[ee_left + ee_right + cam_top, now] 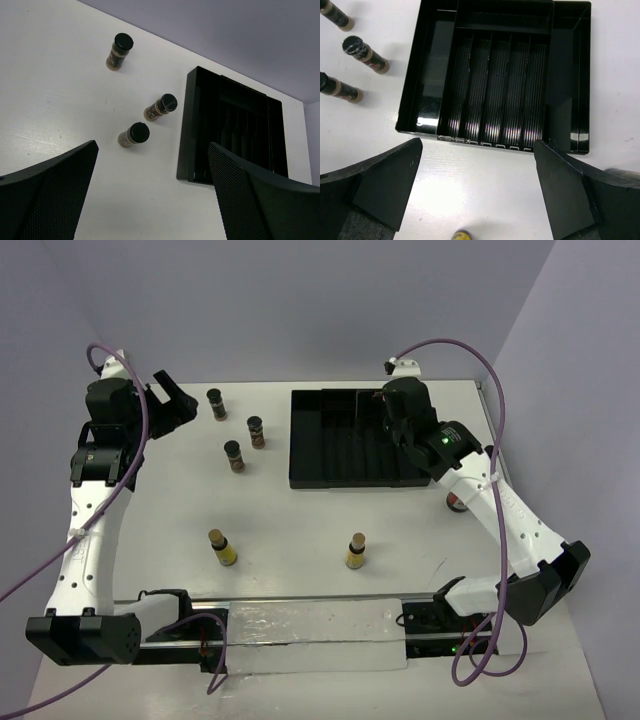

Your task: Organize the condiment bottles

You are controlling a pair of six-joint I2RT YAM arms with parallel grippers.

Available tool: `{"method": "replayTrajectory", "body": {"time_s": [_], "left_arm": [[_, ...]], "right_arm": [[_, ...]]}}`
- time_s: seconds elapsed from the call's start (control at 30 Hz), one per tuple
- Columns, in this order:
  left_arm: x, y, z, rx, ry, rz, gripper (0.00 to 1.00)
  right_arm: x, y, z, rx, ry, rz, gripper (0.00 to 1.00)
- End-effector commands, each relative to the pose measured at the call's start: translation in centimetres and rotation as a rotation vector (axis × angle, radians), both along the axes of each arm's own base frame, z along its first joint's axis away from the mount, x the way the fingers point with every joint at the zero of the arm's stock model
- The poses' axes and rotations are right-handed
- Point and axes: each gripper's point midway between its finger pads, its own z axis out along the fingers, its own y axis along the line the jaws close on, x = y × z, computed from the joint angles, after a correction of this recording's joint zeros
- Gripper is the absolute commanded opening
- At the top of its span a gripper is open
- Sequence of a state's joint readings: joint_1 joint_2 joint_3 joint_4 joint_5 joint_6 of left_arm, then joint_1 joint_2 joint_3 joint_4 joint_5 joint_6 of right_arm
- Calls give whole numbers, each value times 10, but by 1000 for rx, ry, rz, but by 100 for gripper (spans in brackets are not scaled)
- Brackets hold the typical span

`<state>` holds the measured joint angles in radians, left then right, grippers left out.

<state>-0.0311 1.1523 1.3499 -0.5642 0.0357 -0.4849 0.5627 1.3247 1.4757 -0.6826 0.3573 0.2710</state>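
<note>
Your right gripper (477, 145) is hanging released over the black tray (570, 75), its fingers spread wide, gripping nothing and touching nothing. From the top camera its fingertips are melting into the dark tray, so you are not getting a clear look at them there. The reddish bottle (457, 503) is hiding under the right forearm at the tray's 4 o'clock, and only part of it is showing. In the right wrist view, one of the yellow bottles (461, 235) is getting cut off by the bottom edge.

Your left gripper (152, 145) is hovering just as wide and unladen at the table's (300, 530) 10 o'clock.

You are looking at three dark brown bottles (257, 431) standing at the tray's 9 o'clock. Two yellow bottles are standing well apart, one at its 6 o'clock and the other near 8 o'clock. You are also seeing one reddish bottle and one tray.
</note>
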Motion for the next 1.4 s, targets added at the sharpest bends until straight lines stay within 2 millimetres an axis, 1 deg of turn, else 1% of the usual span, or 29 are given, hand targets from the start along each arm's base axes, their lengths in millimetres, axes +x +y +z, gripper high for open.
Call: {"method": "replayTrajectory", "body": {"time_s": [0.0, 0.2, 0.3, 0.33, 0.37, 0.43, 0.5, 0.57, 0.6, 0.67, 0.73, 0.77, 0.8, 0.83, 0.9, 1.0, 1.1, 1.13, 1.23, 1.37], "left_arm": [[7, -1, 13, 11, -40, -17, 99], [7, 1, 7, 26, -21, -12, 99], [7, 4, 6, 35, -13, 1, 99], [7, 6, 5, 39, -10, 13, 99], [7, 7, 3, 44, -1, 16, 99], [8, 8, 1, 45, 13, 18, 99], [7, 10, -2, 49, 32, 29, 99], [7, 14, -6, 60, 42, 50, 99], [7, 14, -7, 62, 46, 51, 99], [7, 14, -10, 62, 52, 53, 99], [7, 15, -13, 63, 59, 53, 99], [8, 15, -14, 63, 63, 53, 99], [8, 15, -14, 64, 64, 53, 99], [9, 14, -15, 64, 67, 51, 99], [10, 14, -17, 65, 73, 51, 99], [12, 14, -19, 62, 79, 49, 99], [13, 13, -21, 61, 83, 45, 99], [13, 13, -22, 61, 85, 45, 99], [14, 13, -24, 62, 88, 46, 99], [15, 13, -27, 64, 97, 45, 99]], "right_arm": [[-3, -11, 21, 25, -66, -30, 100], [-2, -16, 25, 14, -68, -53, 100], [2, -26, 30, 1, -74, -95, 100], [4, -33, 34, -7, -78, -122, 100], [5, -40, 34, -18, -74, -145, 100], [7, -63, 37, -25, -74, -208, 100], [11, -92, 33, -21, -62, -275, 100], [10, -112, 31, -13, -63, -322, 100], [9, -125, 28, -19, -57, -357, 100], [6, -142, 23, -40, -47, -413, 100], [-2, -168, 16, -68, -35, -497, 100], [-5, -177, 13, -76, -31, -525, 100], [-11, -189, 15, -72, -43, -561, 100], [-15, -197, 11, -73, -40, -582, 100], [-22, -210, 6, -71, -46, -622, 100], [-33, -229, 5, -81, -54, -689, 100], [-40, -240, 5, -84, -69, -728, 100], [-42, -247, 4, -82, -70, -749, 100], [-43, -253, -1, -91, -55, -773, 100], [-41, -258, -13, -93, -32, -783, 100]]}}
